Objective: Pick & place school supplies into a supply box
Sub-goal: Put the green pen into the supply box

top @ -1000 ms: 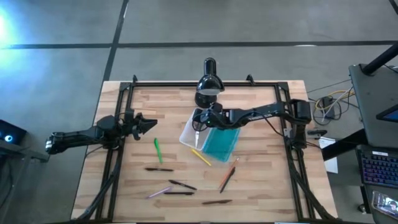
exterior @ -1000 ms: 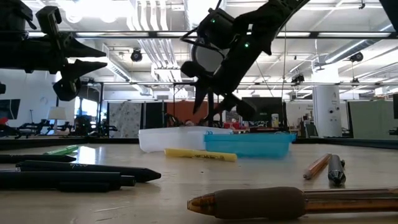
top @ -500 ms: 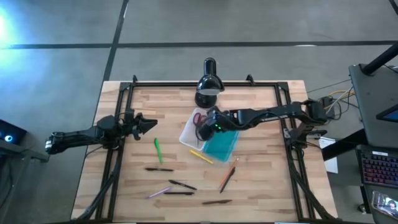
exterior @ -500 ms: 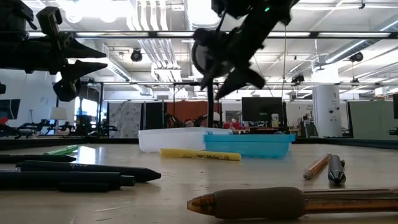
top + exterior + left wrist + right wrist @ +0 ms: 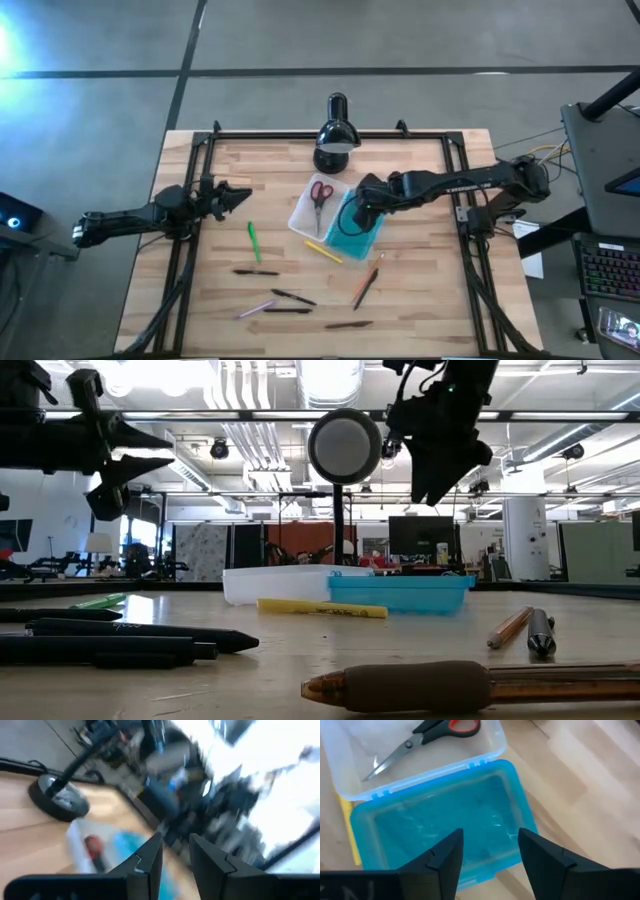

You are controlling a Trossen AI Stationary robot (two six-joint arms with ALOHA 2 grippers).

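Observation:
The red-handled scissors [image 5: 320, 193] lie flat in the supply box's clear tray [image 5: 303, 217], also seen in the right wrist view [image 5: 430, 737]. The turquoise lid [image 5: 360, 232] lies open beside the tray. My right gripper [image 5: 355, 214] hovers open above the lid [image 5: 445, 820], touching nothing. A yellow pen [image 5: 322, 250] lies on the table against the tray's near side. A green pen [image 5: 253, 241], dark pens [image 5: 256, 271] [image 5: 293, 297], a pink one [image 5: 255, 309] and orange-brown pencils [image 5: 365, 285] lie on the table. My left gripper [image 5: 240, 195] waits open near the table's left edge.
A black desk lamp [image 5: 335, 135] stands at the far edge, just behind the tray. A black frame [image 5: 200, 160] runs around the table. Bare wood lies between the left gripper and the box, and to the right of the lid.
My right gripper has let go of the scissors, which now lie flat in the clear tray. It has risen and drawn back toward the table's right edge, from over the tray to over the turquoise lid.

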